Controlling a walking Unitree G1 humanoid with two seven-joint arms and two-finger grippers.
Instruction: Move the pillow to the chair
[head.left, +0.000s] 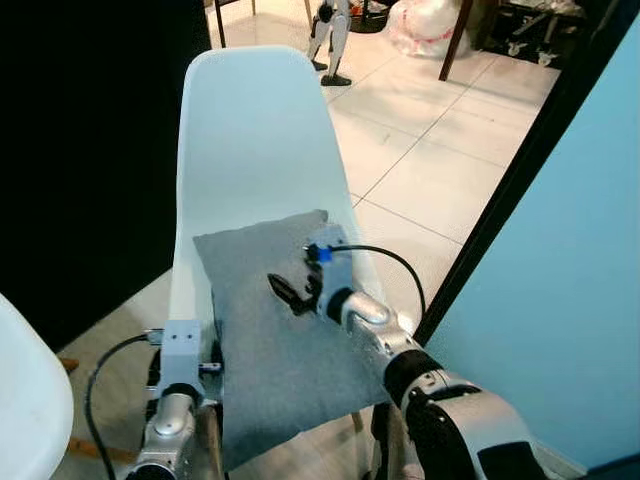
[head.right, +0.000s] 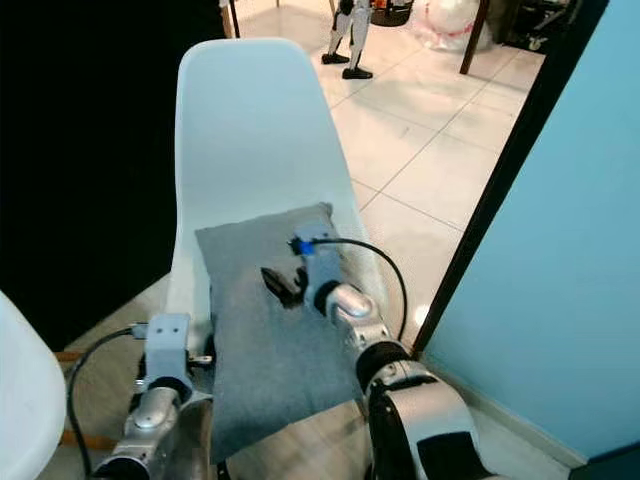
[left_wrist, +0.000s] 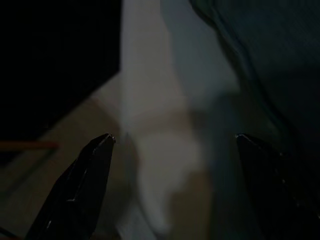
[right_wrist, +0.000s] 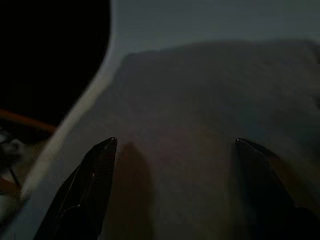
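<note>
The pillow (head.left: 285, 340) is grey matt cloth with a fine, slightly rough weave. The chair (head.left: 255, 140) is smooth white moulded plastic with a soft sheen. The floor (head.left: 440, 150) is glossy pale tile. Both arms are brushed silver metal; the right gripper (head.left: 290, 292) has black fingers (right_wrist: 85, 195) of smooth, faintly shiny plastic.

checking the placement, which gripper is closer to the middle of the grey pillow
Right. The right gripper hovers open over the middle of the grey pillow lying on the white chair; the left gripper sits open, low beside the pillow's left edge.
</note>
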